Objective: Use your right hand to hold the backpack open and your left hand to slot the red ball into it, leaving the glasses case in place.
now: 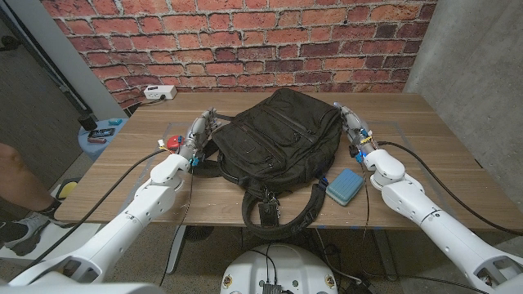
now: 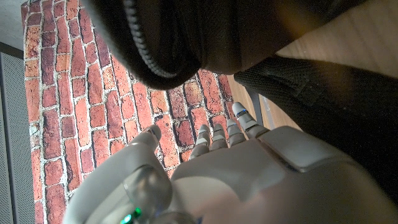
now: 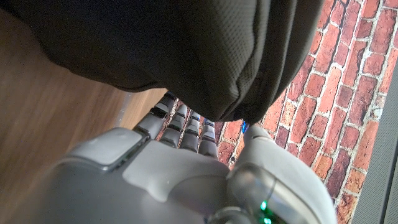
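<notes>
On the wooden table [image 1: 441, 155] a black backpack [image 1: 278, 135] is lying flat in the middle, straps trailing toward the robot. No logo or label on it is readable from any view, too small and dark to make out.

Left hand [image 1: 198, 135] is sitting just beside the backpack's left edge, fingers pointing away from the robot. In the left wrist view the fingers [image 2: 217, 138] are stretching out side by side under the bag's zipper edge with nothing in them, so it's looking open-ish and empty.

Right hand [image 1: 353, 124] is doing the same thing on the other side, right up against the backpack's right edge. The right wrist view is showing its fingers [image 3: 186, 124] straight and close together beneath the fabric, thumb tip touching or nearly touching the bag's seam, can't tell if it's actually pinching anything.

Red ball [image 1: 173, 142] is peeking out on the table just left of the left hand, partly hidden behind it.

Glasses case [image 1: 345, 185], the blue one, is lying near the front right of the bag, beside a strap.

A white power strip [image 1: 160, 92] is sitting at the far left corner.
</notes>
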Tool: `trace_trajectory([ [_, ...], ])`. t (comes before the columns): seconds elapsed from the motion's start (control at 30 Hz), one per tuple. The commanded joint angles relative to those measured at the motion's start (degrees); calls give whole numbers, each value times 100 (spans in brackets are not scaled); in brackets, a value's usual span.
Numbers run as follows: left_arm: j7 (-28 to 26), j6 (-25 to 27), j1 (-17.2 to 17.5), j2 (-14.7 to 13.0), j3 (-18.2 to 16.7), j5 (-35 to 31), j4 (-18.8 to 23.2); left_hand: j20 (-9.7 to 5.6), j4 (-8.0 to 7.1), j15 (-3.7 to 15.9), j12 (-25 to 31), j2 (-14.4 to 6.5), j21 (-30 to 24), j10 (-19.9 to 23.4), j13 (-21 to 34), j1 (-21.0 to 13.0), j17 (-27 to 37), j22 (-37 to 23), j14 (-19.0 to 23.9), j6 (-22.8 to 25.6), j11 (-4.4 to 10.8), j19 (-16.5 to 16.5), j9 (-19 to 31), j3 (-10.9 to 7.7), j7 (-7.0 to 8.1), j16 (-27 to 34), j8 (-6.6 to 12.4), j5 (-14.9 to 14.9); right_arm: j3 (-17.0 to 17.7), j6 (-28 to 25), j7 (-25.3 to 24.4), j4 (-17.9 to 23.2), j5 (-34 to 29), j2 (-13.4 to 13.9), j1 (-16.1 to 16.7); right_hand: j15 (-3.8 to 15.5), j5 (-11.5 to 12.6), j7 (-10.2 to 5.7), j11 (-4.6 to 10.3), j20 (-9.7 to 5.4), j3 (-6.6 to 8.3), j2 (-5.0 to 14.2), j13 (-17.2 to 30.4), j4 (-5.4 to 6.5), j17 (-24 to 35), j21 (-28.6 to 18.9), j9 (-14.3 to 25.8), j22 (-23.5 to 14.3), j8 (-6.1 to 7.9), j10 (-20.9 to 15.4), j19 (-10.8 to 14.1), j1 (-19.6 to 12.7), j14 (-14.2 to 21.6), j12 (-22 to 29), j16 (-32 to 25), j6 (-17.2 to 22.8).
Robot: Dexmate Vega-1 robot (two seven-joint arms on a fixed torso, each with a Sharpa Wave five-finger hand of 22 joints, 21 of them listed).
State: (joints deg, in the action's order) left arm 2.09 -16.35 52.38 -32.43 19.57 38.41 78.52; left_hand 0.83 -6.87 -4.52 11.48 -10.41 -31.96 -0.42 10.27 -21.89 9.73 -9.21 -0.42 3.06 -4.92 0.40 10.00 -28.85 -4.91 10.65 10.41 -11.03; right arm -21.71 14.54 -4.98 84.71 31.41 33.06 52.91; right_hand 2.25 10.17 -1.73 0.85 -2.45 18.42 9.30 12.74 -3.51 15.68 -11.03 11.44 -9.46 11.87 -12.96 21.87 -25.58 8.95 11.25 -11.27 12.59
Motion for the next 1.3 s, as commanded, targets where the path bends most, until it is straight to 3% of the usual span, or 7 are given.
trace_trajectory([
  [0.03, 12, -84, 14, -19, -17, -34, -2, 29, 12, -56, 1, 45, 36, -21, 23, -6, 30, -28, 13, -1, -43, 28, 16, -59, -34, 7, 10, -16, -45, -380, -303, 624, -469, 371, 109, 171, 38, 29, -1, -257, 2, -24, 14, -65, -4, -16, 19, -33, -14, 13, 40, -85, 8, 11, -42, -1],
  [0.53, 75, -86, 14, -69, 7, -69, 13, 34, 48, -57, 2, 56, 88, -7, 23, -10, 24, -29, 22, 0, -47, 50, 15, -92, -37, 3, 9, -9, 96, -593, -507, 1178, -710, 685, 356, 150, 39, 42, -18, -245, 3, -37, -2, -106, -33, -18, 14, -33, -17, 8, 53, -106, 19, 14, -51, 0],
  [0.97, 9, -2, 323, -345, -169, 15, 275, 37, 74, -61, 0, 58, 128, -3, 23, -13, 22, -30, 21, -2, -43, 66, 15, -118, -30, -1, 7, -5, 325, -964, -844, 1835, -1035, 1080, 672, 152, 39, 45, -14, -236, 2, -39, -13, -128, -50, -18, 12, -34, -18, 11, 56, -113, 24, 13, -59, 2],
  [1.3, -152, -28, 588, -539, -380, 41, 489, 42, 87, -61, 0, 59, 153, 3, 23, -12, 22, -31, 24, -5, -46, 77, 15, -134, -29, -2, 6, -3, 358, -1233, -1149, 2239, -1440, 1220, 904, 154, 38, 45, -17, -233, -1, -42, -21, -141, -61, -19, 10, -34, -13, 1, 60, -114, 27, 18, -63, 20],
])
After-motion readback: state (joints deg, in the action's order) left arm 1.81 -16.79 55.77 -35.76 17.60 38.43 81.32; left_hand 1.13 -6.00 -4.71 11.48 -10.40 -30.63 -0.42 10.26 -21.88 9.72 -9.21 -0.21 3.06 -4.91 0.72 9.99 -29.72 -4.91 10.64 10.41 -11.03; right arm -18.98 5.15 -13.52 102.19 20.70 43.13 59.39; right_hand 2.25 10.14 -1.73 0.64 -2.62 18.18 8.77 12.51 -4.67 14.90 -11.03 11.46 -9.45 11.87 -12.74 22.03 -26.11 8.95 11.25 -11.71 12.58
